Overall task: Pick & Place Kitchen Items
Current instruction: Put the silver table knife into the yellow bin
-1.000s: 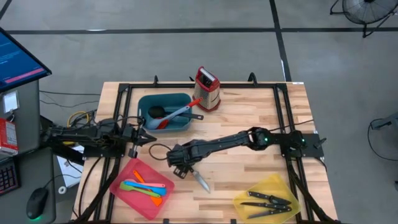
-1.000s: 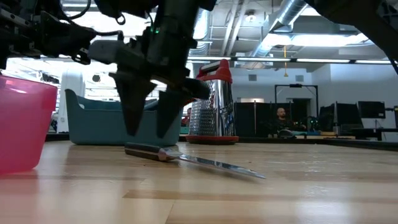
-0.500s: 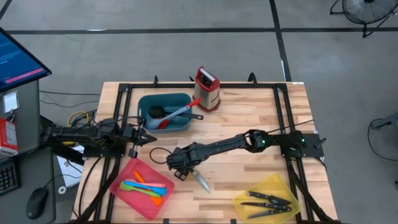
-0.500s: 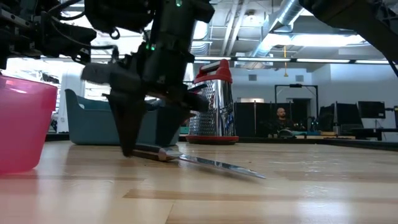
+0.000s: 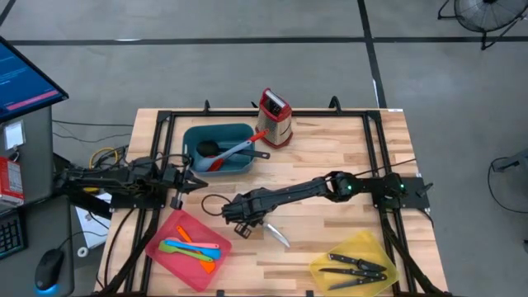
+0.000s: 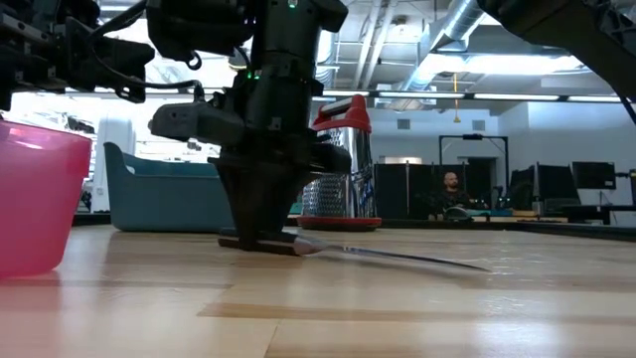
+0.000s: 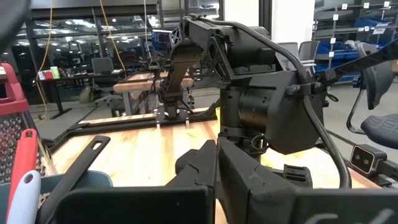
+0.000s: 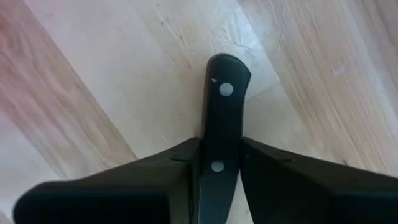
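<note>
A black-handled steel knife (image 5: pixel 272 233) lies on the wooden table (image 5: pixel 330 148) near its middle, and my right gripper (image 5: pixel 246 224) stands over its handle, shut on it. In the low view the handle (image 6: pixel 260 244) rests on the wood and the blade (image 6: pixel 397 256) runs off to the side. My left gripper (image 5: pixel 198 183) is shut and touches nothing, beside the teal tray (image 5: pixel 241 130) at the table's left. My right gripper pinches the knife's black handle (image 8: pixel 217 146) between its two fingers (image 8: pixel 180 163), around the middle rivet, with the butt end (image 8: pixel 227 71) sticking out past them. The fingers point down from above and lie across the handle. The knife lies flat on the table.
The teal tray holds a black ladle (image 5: pixel 206 149) and red and grey-blue spoons (image 5: pixel 235 153). A steel grater (image 5: pixel 275 118) stands to the right of it. A red tray (image 5: pixel 175 228) with small coloured utensils sits front left. A yellow tray (image 5: pixel 373 244) with black-handled knives sits front right.
My right gripper has come down over the knife's handle and shut on it. As the fingers closed, the knife turned on the table, its blade swinging toward the table's right edge.
</note>
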### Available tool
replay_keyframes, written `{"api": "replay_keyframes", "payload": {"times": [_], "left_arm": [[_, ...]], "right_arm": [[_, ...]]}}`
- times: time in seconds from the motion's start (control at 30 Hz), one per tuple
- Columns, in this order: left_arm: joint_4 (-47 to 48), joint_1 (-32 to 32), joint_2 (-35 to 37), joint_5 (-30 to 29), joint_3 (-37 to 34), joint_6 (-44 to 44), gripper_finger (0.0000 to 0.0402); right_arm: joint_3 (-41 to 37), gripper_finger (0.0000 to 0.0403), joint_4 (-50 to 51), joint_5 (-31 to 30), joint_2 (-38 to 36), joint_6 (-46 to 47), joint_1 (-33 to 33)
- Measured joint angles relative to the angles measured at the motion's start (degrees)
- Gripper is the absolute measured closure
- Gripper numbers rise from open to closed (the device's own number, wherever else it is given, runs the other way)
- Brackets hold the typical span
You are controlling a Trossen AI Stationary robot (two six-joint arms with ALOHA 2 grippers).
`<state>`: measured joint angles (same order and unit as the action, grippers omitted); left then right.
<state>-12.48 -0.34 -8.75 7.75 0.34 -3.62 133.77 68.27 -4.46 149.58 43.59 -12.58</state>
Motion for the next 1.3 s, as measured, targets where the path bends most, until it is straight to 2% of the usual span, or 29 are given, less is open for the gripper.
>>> {"api": "replay_keyframes", "payload": {"times": [0.27, 0.43, 0.6, 0.7, 0.97, 1.3], "left_arm": [[-0.4, 0.0, 0.1, 0.0, 0.0, 0.0, 0.0399], [-0.4, 0.0, 7.2, 0.0, 0.0, 0.0, 0.0399], [-8.1, 0.1, 8.7, -0.3, 0.0, 0.0, 0.0399], [-9.6, 0.1, 8.7, -0.4, 0.0, 0.0, 0.0399], [-10.9, 0.1, 8.7, -0.4, 0.0, 0.0, 0.0399], [-11.2, 0.1, 8.7, -0.4, 0.0, 0.0, 0.0399]], "right_arm": [[1.2, 0.0334, 0.7, 0.1, 0.2, -0.7, -0.3], [1.0, 0.0334, 1.0, 0.1, -0.6, -0.6, -0.9], [1.0, 0.0334, 2.0, -0.1, -2.2, -0.6, -1.1], [0.8, 0.0334, 2.8, -1.3, -3.5, -1.6, -1.3], [1.0, 0.0334, 1.5, -7.2, -8.6, -2.5, -1.3], [1.1, 0.0334, -2.5, -17.0, -19.7, -3.7, -2.7]]}}
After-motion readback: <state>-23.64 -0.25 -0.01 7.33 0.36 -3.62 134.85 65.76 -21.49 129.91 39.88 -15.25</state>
